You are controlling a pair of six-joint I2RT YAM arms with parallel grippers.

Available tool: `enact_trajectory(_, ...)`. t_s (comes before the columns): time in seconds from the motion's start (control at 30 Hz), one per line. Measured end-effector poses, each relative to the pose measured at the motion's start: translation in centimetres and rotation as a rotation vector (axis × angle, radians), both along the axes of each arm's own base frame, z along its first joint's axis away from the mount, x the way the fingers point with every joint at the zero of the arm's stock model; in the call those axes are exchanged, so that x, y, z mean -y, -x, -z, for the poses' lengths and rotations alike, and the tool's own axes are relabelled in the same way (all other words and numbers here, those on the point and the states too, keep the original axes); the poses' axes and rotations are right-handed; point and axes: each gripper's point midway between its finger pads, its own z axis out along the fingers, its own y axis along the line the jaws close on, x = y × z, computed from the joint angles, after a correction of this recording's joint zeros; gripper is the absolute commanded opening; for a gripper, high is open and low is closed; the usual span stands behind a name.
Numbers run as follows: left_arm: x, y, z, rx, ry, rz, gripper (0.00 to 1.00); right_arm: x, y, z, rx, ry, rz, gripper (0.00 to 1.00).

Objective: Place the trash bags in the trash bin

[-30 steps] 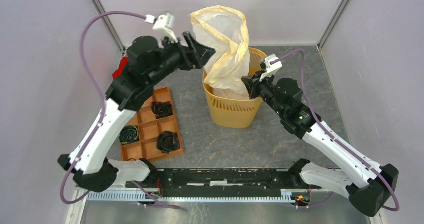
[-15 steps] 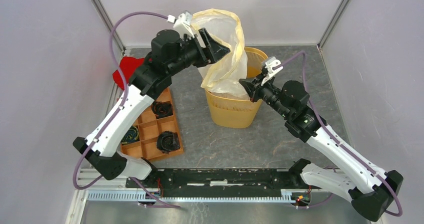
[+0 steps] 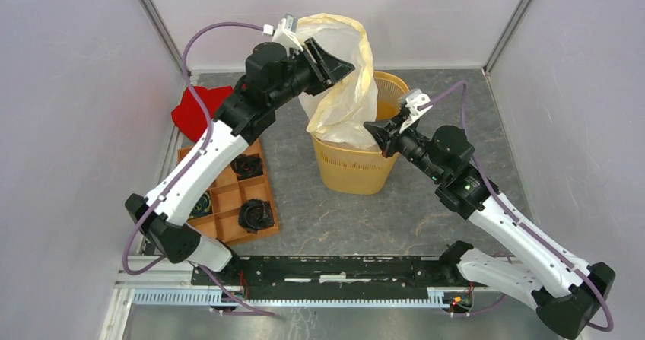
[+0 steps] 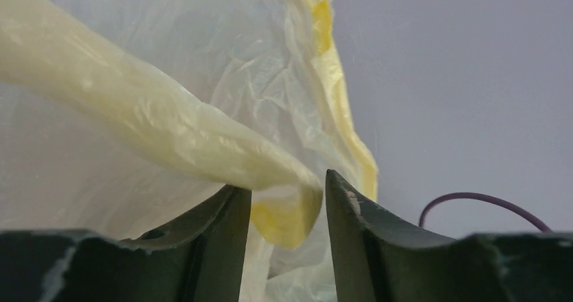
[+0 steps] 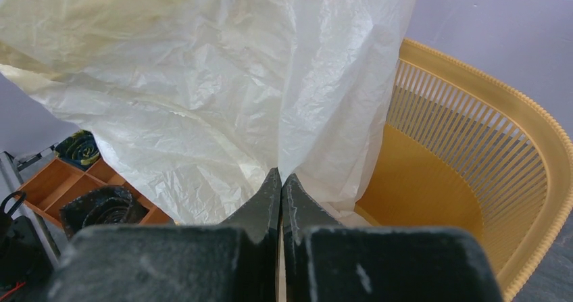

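Note:
The trash bag (image 3: 346,89) is a crinkly cream-white film that stands up out of the orange-yellow mesh trash bin (image 3: 357,169), with its lower end inside the bin. My left gripper (image 3: 342,65) is high above the bin's back-left rim. In the left wrist view the bag's rolled yellowish rim (image 4: 169,113) lies across and between the fingers of the left gripper (image 4: 287,187). My right gripper (image 3: 370,131) is at the bin's right rim. In the right wrist view it (image 5: 280,175) is shut, pinching the bag (image 5: 203,79) at its tips above the bin (image 5: 473,133).
A flat orange compartment tray (image 3: 220,199) with black items lies to the left of the bin, and shows in the right wrist view (image 5: 54,180). A red cloth (image 3: 196,108) lies at the back left. Grey walls close in the back and both sides.
My left arm has swung right and forward, bringing its still-open fingers to the bag's rim. The right gripper has stayed nearly in place on the bag. The red cloth is now uncovered.

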Motion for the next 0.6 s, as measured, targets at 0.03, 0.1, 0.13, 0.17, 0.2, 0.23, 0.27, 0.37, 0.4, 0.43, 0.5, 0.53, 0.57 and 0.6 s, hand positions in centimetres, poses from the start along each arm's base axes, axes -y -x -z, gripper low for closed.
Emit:
enact_trajectory(0.03,0.3,-0.4,0.6,-0.012,-0.007,-0.002,0.33,0.0,0.0,-0.1,0.002,-0.001,0.0,0.01)
enact_trajectory(0.1,0.5,-0.9,1.6,-0.033,-0.018,-0.007,0.19,0.0,0.1,-0.1,0.004,-0.003,0.0,0.01)
enact_trajectory(0.13,0.6,-1.0,2.1,-0.04,-0.025,-0.011,0.09,0.1,0.1,-0.1,0.002,-0.002,0.0,0.01)
enact_trajectory(0.17,0.5,-1.1,2.6,-0.048,-0.033,-0.018,0.03,0.1,0.0,0.0,-0.002,0.002,0.003,0.04)
enact_trajectory(0.2,0.4,-1.2,2.8,-0.05,-0.037,-0.024,0.02,0.2,0.0,0.2,-0.007,0.006,0.01,0.08)
enact_trajectory(0.23,0.3,-1.3,3.1,-0.048,-0.044,-0.03,0.02,0.5,-0.1,0.5,-0.014,0.015,0.024,0.14)
enact_trajectory(0.27,0.2,-1.3,3.4,-0.049,-0.049,-0.034,0.02,0.8,-0.2,0.7,-0.024,0.024,0.042,0.2)
enact_trajectory(0.37,-0.6,-0.6,4.3,-0.048,-0.053,-0.046,0.02,2.2,-0.2,1.5,-0.058,0.047,0.106,0.53)
enact_trajectory(0.4,-1.0,-0.2,4.6,-0.047,-0.052,-0.048,0.02,2.6,-0.2,1.8,-0.074,0.054,0.122,0.62)
enact_trajectory(0.43,-1.5,0.5,4.9,-0.042,-0.048,-0.05,0.02,3.0,-0.1,2.1,-0.094,0.076,0.137,0.7)
enact_trajectory(0.5,-2.5,1.8,5.1,-0.024,-0.033,-0.052,0.02,3.6,0.1,2.1,-0.137,0.099,0.16,0.82)
enact_trajectory(0.53,-3.0,2.4,4.9,-0.01,-0.022,-0.052,0.02,3.8,0.3,1.5,-0.15,0.099,0.168,0.85)
enact_trajectory(0.57,-3.4,3.0,4.7,0.001,-0.013,-0.051,0.02,4.0,0.4,0.9,-0.156,0.096,0.175,0.88)
enact_trajectory(0.6,-3.9,3.5,4.2,0.022,0.004,-0.052,0.02,4.3,0.6,0.0,-0.157,0.088,0.181,0.9)
